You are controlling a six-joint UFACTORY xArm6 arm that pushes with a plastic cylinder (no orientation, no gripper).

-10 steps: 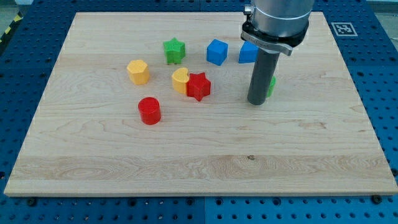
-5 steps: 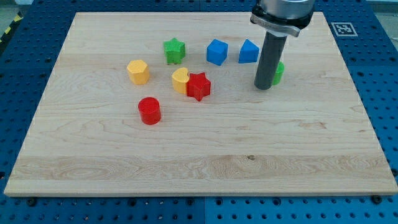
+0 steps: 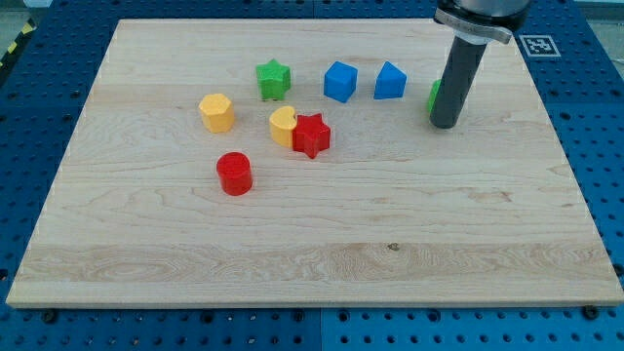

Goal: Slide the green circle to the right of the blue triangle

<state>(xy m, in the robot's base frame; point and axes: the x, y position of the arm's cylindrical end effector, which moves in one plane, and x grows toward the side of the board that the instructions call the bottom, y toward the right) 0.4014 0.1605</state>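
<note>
The board [image 3: 322, 224], pale wood, fills most of the view and lies on a blue perforated table [image 3: 29, 117]. The arm's dark rod [image 3: 456, 78] comes down from the view's top right, and my tip [image 3: 445, 124] rests on the board at its right side. There is no claw here, only the rod, so it holds nothing.

The green circle [image 3: 432, 96] is mostly hidden behind the rod; only a sliver shows at the rod's left edge, touching or just beside it. It lies to the right of the blue triangle [image 3: 390, 81], level with it, with a small gap of bare wood between them.

Left of the triangle, near it, sits a blue cube [image 3: 340, 81], and further left a green star [image 3: 274, 79]. Nearer the view's bottom, a red star [image 3: 312, 136] touches a yellow heart [image 3: 283, 125] on its left. A yellow hexagon [image 3: 216, 112] stands apart to the left of those. A red cylinder [image 3: 234, 174] lies nearest the view's bottom, below and between the hexagon and the heart.
</note>
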